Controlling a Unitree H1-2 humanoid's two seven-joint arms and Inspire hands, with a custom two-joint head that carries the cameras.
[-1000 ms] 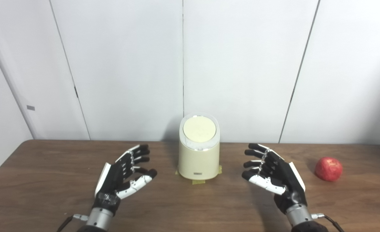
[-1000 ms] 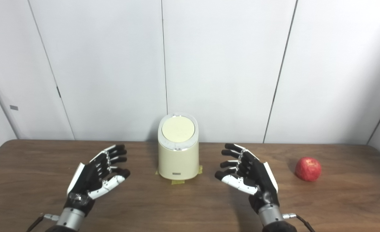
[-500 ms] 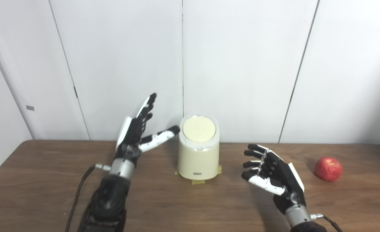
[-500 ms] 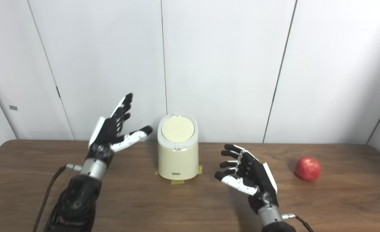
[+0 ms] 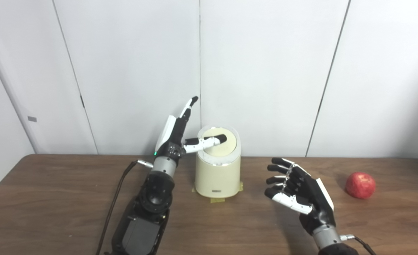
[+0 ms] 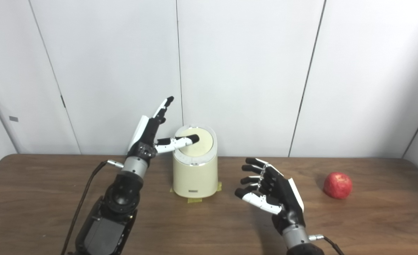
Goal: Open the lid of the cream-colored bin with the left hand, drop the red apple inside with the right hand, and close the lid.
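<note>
Left hand [image 5: 175,136] over the closed lid [image 5: 219,142]
Thumb lies across it, fingers splayed toward 12 o'clock; right hand [image 5: 301,193] open, empty, apple [image 5: 360,185] at its 3 o'clock.

A bare test room or lab, by the look of it: plain white wall panels [image 5: 265,71] at the far side, one brown wooden table [image 5: 53,212], robot arms cabled.

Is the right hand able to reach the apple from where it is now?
Probably yes. The right hand is open and holds nothing, and only bare table lies between it and the apple to its right. The bin stands on its other side.
</note>
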